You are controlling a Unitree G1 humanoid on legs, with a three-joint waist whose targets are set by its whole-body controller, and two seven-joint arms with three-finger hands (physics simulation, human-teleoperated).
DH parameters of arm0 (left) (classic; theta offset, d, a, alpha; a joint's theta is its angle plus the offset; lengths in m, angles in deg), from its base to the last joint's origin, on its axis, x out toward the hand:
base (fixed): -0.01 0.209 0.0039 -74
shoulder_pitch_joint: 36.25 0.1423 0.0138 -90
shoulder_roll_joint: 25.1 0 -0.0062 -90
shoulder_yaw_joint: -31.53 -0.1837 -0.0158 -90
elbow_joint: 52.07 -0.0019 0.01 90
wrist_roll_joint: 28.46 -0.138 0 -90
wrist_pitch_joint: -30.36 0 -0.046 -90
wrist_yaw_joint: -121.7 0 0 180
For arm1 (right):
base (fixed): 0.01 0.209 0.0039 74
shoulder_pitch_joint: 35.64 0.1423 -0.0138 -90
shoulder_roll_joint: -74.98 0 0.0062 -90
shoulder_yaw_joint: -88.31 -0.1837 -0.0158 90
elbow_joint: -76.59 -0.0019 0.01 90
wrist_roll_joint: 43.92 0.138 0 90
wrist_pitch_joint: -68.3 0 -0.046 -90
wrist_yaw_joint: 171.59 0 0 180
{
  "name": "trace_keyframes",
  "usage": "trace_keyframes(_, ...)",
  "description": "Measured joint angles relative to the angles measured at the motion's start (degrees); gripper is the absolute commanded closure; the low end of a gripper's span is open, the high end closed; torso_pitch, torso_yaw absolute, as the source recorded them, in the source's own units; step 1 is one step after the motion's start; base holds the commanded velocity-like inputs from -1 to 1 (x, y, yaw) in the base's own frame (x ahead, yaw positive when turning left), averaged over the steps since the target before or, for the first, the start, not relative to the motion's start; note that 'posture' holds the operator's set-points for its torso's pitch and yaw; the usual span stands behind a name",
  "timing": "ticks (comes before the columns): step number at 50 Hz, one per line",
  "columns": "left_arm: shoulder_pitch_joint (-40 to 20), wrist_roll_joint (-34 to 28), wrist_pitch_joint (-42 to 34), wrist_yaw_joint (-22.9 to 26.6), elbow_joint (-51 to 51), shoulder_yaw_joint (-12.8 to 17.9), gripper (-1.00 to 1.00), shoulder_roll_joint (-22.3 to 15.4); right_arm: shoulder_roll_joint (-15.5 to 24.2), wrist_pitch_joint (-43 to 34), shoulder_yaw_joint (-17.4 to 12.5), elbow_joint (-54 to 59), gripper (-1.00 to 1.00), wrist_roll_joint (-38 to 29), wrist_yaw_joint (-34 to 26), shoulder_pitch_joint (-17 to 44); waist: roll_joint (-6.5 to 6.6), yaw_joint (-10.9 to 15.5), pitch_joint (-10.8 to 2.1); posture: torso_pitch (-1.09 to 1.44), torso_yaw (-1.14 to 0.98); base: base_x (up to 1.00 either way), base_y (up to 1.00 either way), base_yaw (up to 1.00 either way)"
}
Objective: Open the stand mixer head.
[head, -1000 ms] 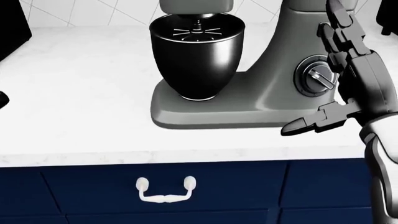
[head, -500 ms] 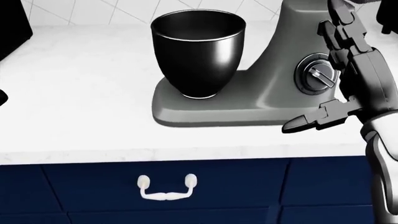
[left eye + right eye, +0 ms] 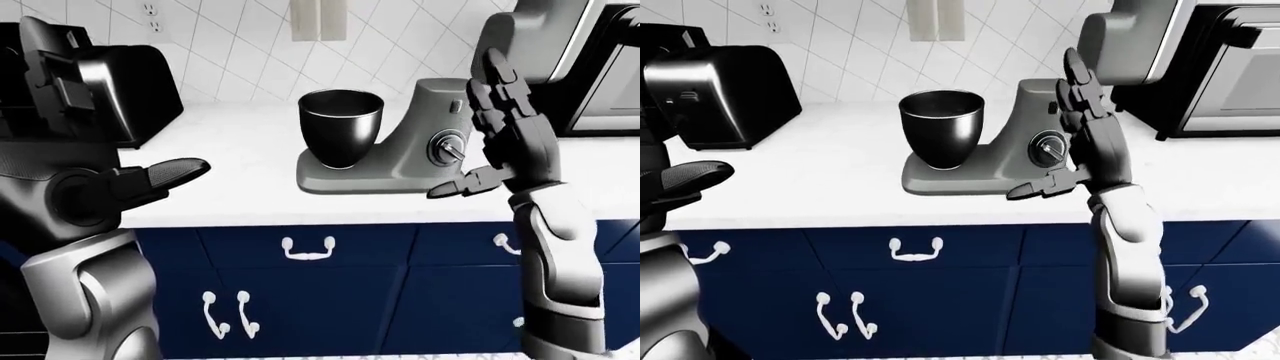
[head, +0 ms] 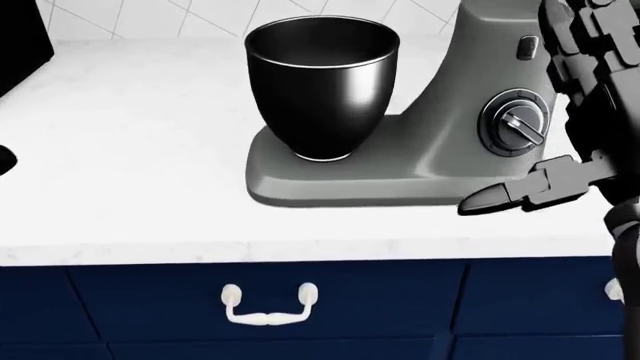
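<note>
In the middle of the frame we see the black bowl standing on the grey stand mixer, on the white counter. At the right edge our right hand is held up with open fingers before the mixer's dial. Below, a white drawer handle shows.

The stand mixer is seen at the centre of the right-eye view, on the counter, with its bowl on the base at its left. A toaster is placed at upper left, an oven at upper right. Drawer handles are lined up below the counter edge
</note>
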Motion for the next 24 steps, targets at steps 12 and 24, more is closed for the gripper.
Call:
trace_keyframes(12, 0.0, 0.0, -0.2, -0.1, 0.3, -0.1, -0.98, 0.1, -3.0, -4.0, -2.1, -10.7, -1.0, 3.8, 3.7, -6.2, -0.01, -0.1, -0.15, -0.24, 0.0, 0.0, 0.0, 0.0)
trace_keyframes(24, -0.3, 0.2, -0.4, -0.2, 0.5, -0.1, -0.98, -0.1, -2.8, -4.7, -1.8, -10.7, -1.0, 4.6, 4.3, -5.7, 0.07, -0.3, -0.13, -0.24, 0.0, 0.0, 0.0, 0.0)
